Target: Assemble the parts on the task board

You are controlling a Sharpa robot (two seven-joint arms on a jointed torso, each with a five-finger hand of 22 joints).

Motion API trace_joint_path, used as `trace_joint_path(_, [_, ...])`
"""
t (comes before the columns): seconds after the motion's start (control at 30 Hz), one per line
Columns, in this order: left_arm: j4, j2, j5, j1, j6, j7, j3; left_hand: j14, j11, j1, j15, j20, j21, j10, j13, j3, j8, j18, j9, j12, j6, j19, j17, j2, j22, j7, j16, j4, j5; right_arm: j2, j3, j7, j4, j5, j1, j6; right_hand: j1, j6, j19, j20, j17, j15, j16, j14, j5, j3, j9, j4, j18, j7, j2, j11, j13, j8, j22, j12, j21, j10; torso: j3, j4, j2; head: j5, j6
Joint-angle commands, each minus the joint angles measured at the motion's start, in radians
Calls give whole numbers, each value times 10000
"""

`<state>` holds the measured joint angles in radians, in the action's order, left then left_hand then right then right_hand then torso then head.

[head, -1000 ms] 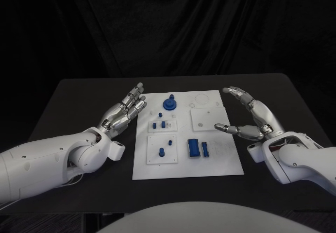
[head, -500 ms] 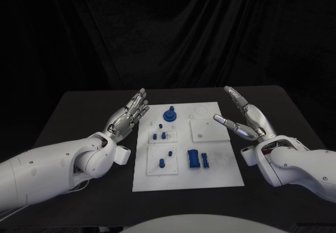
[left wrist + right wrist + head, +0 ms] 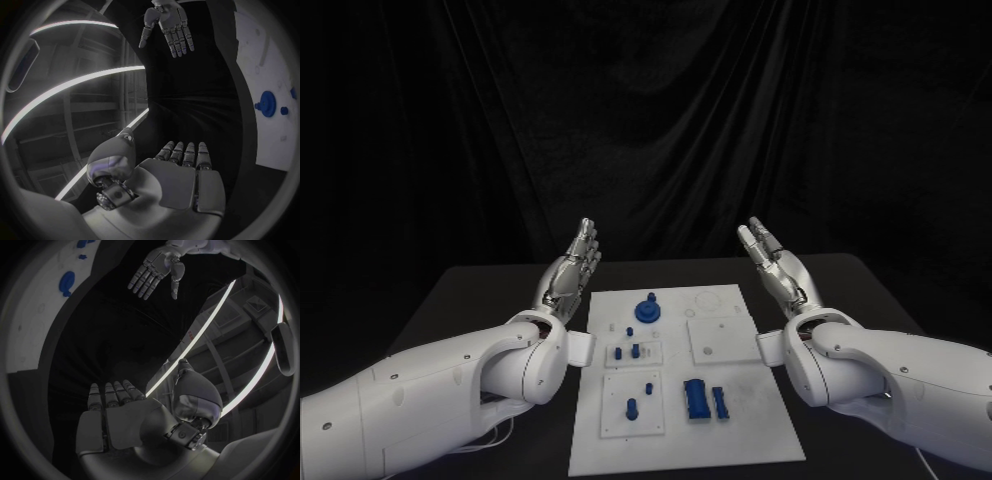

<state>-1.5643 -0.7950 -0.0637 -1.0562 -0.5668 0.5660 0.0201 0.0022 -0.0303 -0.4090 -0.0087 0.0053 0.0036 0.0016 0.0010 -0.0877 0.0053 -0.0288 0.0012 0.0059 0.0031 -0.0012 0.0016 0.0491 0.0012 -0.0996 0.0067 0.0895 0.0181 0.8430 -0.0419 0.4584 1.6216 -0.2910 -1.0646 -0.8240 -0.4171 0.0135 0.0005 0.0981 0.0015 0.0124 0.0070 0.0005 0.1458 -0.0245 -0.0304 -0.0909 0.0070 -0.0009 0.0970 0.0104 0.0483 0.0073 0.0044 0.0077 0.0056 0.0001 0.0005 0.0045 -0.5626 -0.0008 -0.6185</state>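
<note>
Both silver many-fingered hands, left hand [image 3: 574, 262] and right hand [image 3: 772, 262], are raised with fingers straight, apart and empty; the flat white plastic task board [image 3: 750, 400] with its small blue parts [image 3: 695, 399] lies below and between their fingertips, about equally near each.

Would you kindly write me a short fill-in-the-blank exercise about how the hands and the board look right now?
1. Both the left hand and the right hand hold ____.
2. The task board lies on the table ____ the two arms.
3. The small parts on the board, such as the round knobbed part near its far end, are coloured ____.
4. The fingers of both hands are ____, not curled in.

Missing words: nothing; between; blue; straight
</note>
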Motion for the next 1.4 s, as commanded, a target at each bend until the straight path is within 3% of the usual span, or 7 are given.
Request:
trace_joint_path(0.03, [-46, 89, 562, 44, -1731, -391, -106, -22, 303, 1309, 87, -53, -36, -16, -10, 877, -53, 288, -12, -59, -31, 12, -16, -491, -12, 996, -67, -895, -181, -245, 154, 485, -229, 2075, 81, 423, 1330, -135, -5, -981, -15, -124, -70, -5, -467, 245, 304, 909, -70, 9, -970, -104, -483, -73, -44, -77, -56, -1, -5, -44, 178, 7, 173])
trace_joint_path(0.3, [-57, 150, 637, 62, -2032, -460, -201, -22, 303, 2085, 87, -53, -36, -16, -10, 877, -53, 288, -12, -59, -31, 12, -16, -491, -12, 996, -67, -895, -181, -627, 417, 615, -514, 2905, 146, 539, 2106, -135, -5, -981, -15, -124, -70, -5, -740, 245, 304, 909, -70, 9, -970, -104, -483, -73, -44, -77, -56, -1, -5, -45, 184, 8, 185])
trace_joint_path(0.33, [-57, 150, 637, 62, -2032, -460, -201, -22, 303, 2213, 87, -53, -36, -16, -10, 877, -53, 288, -12, -59, -31, 12, -16, -491, -12, 996, -67, -895, -181, -630, 419, 616, -516, 2910, 146, 540, 2226, -135, -5, -981, -15, -124, -70, -5, -1458, 245, 304, 909, -70, 9, -970, -104, -483, -73, -44, -77, -56, -1, -5, -45, 184, 8, 185])
trace_joint_path(0.83, [-57, 150, 637, 62, -2032, -460, -201, -22, 303, 3308, 87, -53, -36, -16, -10, 877, -53, 288, -12, -59, -31, 12, -16, -491, -12, 996, -67, -895, -181, -630, 419, 616, -516, 2910, 146, 540, 3079, -135, -5, -981, -15, -124, -70, -5, -1458, 245, 304, 909, -70, 9, -970, -104, -483, -73, -44, -77, -56, -1, -5, -45, 184, 8, 185])
trace_joint_path(0.87, [-57, 150, 637, 62, -2032, -460, -201, -22, 303, 4090, 87, -53, -36, -16, -10, 877, -53, 288, -12, -59, -31, 12, -16, -491, -12, 996, -67, -895, -181, -630, 419, 616, -516, 2910, 146, 540, 3366, -135, -5, -981, -15, -124, -70, -5, -1458, 245, 304, 909, -70, 9, -970, -104, -483, -73, -44, -77, -56, -1, -5, -45, 184, 8, 185])
trace_joint_path(0.9, [-57, 150, 637, 62, -2032, -460, -201, -22, 303, 4090, 87, -53, -36, -16, -10, 877, -53, 288, -12, -59, -31, 12, -16, -491, -12, 996, -67, -895, -181, -630, 419, 616, -516, 2910, 146, 540, 4171, -135, -5, -981, -15, -124, -70, -5, -1458, 245, 304, 909, -70, 9, -970, -104, -483, -73, -44, -77, -56, -1, -5, -45, 184, 8, 185])
trace_joint_path(1.4, [-57, 150, 637, 62, -2032, -460, -201, -22, 303, 4090, 87, -53, -36, -16, -10, 877, -53, 288, -12, -59, -31, 12, -16, -491, -12, 996, -67, -895, -181, -630, 419, 616, -516, 2910, 146, 540, 4171, -135, -5, -981, -15, -124, -70, -5, -1458, 245, 304, 909, -70, 9, -970, -104, -483, -73, -44, -77, -56, -1, -5, -45, 184, 8, 185])
